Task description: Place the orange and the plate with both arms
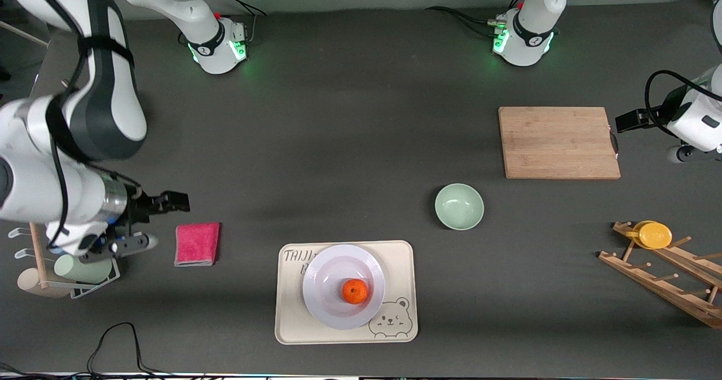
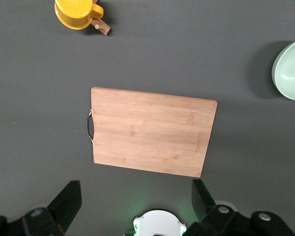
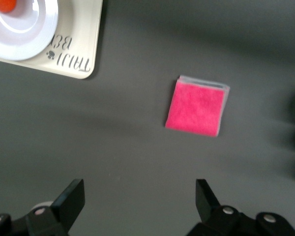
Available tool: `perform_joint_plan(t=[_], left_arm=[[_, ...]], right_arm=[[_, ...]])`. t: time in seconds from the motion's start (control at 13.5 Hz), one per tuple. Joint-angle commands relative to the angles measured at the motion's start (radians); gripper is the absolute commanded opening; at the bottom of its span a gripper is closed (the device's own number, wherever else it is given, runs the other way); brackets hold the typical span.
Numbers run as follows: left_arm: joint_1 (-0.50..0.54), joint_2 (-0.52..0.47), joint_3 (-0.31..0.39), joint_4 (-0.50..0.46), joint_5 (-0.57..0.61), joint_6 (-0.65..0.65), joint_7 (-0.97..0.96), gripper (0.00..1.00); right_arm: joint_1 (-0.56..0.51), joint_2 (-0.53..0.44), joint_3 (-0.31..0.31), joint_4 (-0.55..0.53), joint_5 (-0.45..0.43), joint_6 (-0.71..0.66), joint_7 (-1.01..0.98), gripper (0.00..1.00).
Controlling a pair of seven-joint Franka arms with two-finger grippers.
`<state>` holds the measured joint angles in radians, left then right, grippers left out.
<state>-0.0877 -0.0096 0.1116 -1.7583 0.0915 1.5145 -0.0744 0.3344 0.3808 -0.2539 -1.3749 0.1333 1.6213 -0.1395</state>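
Front view: the orange [image 1: 355,291] sits in the white plate [image 1: 327,273], toward its four o'clock rim, and the plate rests on the beige bear tray [image 1: 400,256] at the near edge of the tabletop [image 1: 350,143]. Judged from how things lie, the placing looks done, with nothing left but for the arms to stand clear. The right gripper [image 1: 149,222] hangs over the tabletop at the tray's nine o'clock, just beside a folded pink cloth [image 1: 197,244], its fingers spread wide and holding nothing. The left arm waits at the edge of the view, near the three o'clock side of a wooden cutting board [image 1: 558,142]; its fingers are seen here. A pale green bowl [image 1: 459,206] lies at the plate's one o'clock, well apart from it, and a yellow cup [image 1: 654,234] hangs on a wooden rack [image 1: 665,284] toward the left arm's end.

Left wrist view: the left gripper [image 2: 136,201] hovers beside the cutting board [image 2: 152,132], fingers fully apart and empty; the bowl [image 2: 291,70] and yellow cup [image 2: 76,13] show at the edges.

Right wrist view: the right gripper [image 3: 140,199] hangs empty over bare tabletop near the pink cloth [image 3: 197,108], fingers wide; the tray [image 3: 73,54], plate [image 3: 27,34] and a sliver of the orange [image 3: 3,4] show in one corner.
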Motion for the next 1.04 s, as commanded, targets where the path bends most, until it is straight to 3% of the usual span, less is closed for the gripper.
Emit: perform_joint_plan(t=[0.0,0.44,0.96], left_arm=[[-0.01,0.003,0.008,0.011,-0.001,-0.016,0.013,1.0],[-0.009,-0.013,0.008,0.005,-0.033,-0.019,0.012,1.0],[-0.007,-0.05,0.01,0.003,-0.021,0.018,0.007,1.0]], right_arm=[[0.015,-0.187,-0.005,-0.176,-0.037,0.019,0.031,1.0],[0.017,-0.382,-0.018,-0.308,-0.112,0.014,0.081,1.0],[0.012,-0.41,-0.059,-0.291,-0.141,-0.026,0.087,1.0]])
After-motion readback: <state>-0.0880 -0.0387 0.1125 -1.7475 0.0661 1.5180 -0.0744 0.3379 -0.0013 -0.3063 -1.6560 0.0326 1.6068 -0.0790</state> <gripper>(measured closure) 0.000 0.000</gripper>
